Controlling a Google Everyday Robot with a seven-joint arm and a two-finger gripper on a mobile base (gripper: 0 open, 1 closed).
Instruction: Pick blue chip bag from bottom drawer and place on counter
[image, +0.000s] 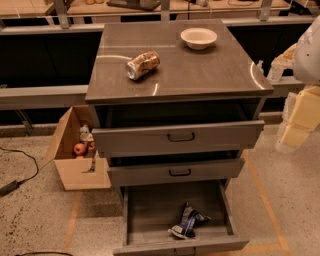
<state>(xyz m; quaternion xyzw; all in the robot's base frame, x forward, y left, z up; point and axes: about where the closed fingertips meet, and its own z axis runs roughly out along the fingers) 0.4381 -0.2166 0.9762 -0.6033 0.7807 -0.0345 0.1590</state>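
The blue chip bag (188, 221) lies crumpled on the floor of the open bottom drawer (150, 210), near its front panel and right of centre. The counter (200, 65) is the grey metal cabinet top above the drawers. My gripper (298, 120) hangs at the right edge of the view, beside the cabinet's right side above the height of the counter. It is well above and to the right of the bag and holds nothing that I can see.
A dented gold-brown can (142, 65) lies on its side on the counter, and a white bowl (198, 37) stands at the back right. Two upper drawers (177, 137) with black handles stand partly open. An open cardboard box (75, 150) sits on the floor to the left.
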